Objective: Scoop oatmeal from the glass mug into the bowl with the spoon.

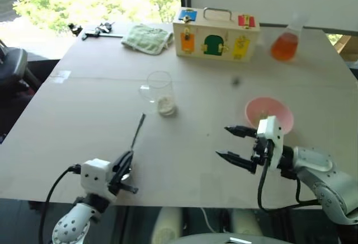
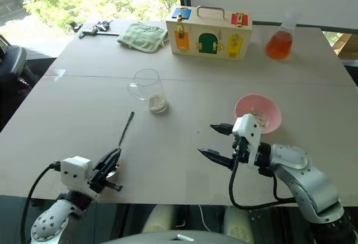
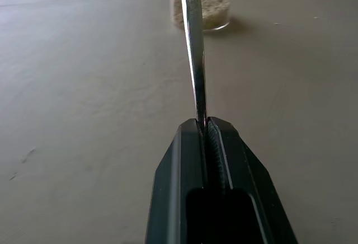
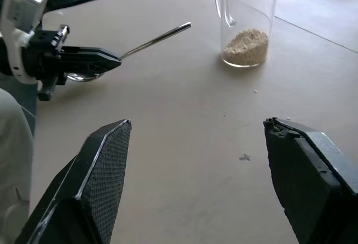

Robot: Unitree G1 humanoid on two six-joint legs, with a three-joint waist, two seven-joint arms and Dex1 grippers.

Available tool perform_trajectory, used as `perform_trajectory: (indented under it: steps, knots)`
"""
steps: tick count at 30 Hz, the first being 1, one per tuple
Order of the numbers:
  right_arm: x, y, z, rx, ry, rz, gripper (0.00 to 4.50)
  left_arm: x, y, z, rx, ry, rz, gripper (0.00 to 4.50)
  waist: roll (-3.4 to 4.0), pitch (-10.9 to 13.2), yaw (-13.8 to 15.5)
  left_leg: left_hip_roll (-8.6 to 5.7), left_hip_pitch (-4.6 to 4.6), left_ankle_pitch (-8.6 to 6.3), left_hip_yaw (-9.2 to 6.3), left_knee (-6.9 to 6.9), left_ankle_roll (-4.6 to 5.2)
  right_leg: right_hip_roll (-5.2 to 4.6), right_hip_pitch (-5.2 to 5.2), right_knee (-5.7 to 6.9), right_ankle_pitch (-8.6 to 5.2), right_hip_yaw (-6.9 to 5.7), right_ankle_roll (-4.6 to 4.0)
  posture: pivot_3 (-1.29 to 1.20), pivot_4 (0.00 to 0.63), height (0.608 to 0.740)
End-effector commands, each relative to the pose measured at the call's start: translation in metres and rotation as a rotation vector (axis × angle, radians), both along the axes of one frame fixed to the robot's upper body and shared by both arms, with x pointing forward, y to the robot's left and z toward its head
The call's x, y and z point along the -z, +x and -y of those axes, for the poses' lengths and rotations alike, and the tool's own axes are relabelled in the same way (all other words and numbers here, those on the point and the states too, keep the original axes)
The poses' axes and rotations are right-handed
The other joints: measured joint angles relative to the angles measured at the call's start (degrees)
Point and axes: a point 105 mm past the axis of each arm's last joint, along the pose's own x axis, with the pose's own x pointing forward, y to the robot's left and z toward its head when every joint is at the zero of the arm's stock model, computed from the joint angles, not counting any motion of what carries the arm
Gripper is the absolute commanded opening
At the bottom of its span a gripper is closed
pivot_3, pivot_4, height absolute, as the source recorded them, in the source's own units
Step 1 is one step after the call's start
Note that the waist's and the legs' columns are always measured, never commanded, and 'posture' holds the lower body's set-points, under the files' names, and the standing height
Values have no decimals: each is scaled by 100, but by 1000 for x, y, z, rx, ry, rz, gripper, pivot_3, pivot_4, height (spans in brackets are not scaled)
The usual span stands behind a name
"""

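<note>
Left gripper point(image 2: 114, 160) clamped on the spoon point(image 2: 124, 132), jaws together near the spoon's bowl end, which sits behind the fingers; long handle sticks out forward over the bench point(image 2: 184, 137), tip aimed toward the glass mug point(image 2: 148, 90). Wrong end leading (handle out front, scoop at the wrist); main risk from here: no scooping possible without a regrip or a handover; either one could drop the spoon on the bench.

Right gripper point(image 2: 215, 140) jaws wide apart, holding nothing, hovering just in front of the bowl point(image 2: 257, 112), pointed left across the bench toward the spoon; bowl looks to have a few flakes in it, hard to be sure.

Oatmeal point(image 4: 245, 45) a shallow layer at the bottom of the mug, mug upright, handle on its side, well apart from both grippers.

Other risks: thin polished handle, narrow bite, likely to pivot or slip under load; mug light and unrestrained, a poke from the spoon could tip or slide it; low fill means a deep reach, rim contact likely; flask point(image 2: 278, 42), box point(image 2: 208, 32), cloth point(image 2: 142, 36) far back, no conflict.
</note>
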Motion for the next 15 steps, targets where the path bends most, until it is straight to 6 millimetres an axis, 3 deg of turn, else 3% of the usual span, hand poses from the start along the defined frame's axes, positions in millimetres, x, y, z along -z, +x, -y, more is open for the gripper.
perform_trajectory:
  steps: [1, 7, 10, 15]
  knots:
    - [2, 5, -3, 58, 60, -121, 3836, -19, 11, 35, 191, 39, 108, 22, 1, 1, -6, 0, -11, 2, -1, 4, 1, 3, -9, 3, 0, 0, 0, 0, 150, 740]
    - [-6, 16, -23, 94, 247, -301, 3836, -21, 28, 79, 441, 41, 135, 22, 7, 4, -54, -1, -18, 21, 9, 10, 22, 25, -6, 11, 15, -2, 27, 0, 150, 740]
    - [-17, 28, -34, 147, 380, -354, 3836, -23, 36, 84, 470, 32, 149, 22, 9, 6, -53, 0, -17, 22, 17, 9, 20, 61, -11, 20, 15, -15, 30, 0, 150, 740]
    - [-28, 40, -35, 245, 495, -370, 3836, -19, 38, 85, 492, 31, 149, 22, 11, 7, -28, 2, -15, 19, 16, 13, 26, 70, -19, 48, 14, -14, 32, 0, 150, 740]
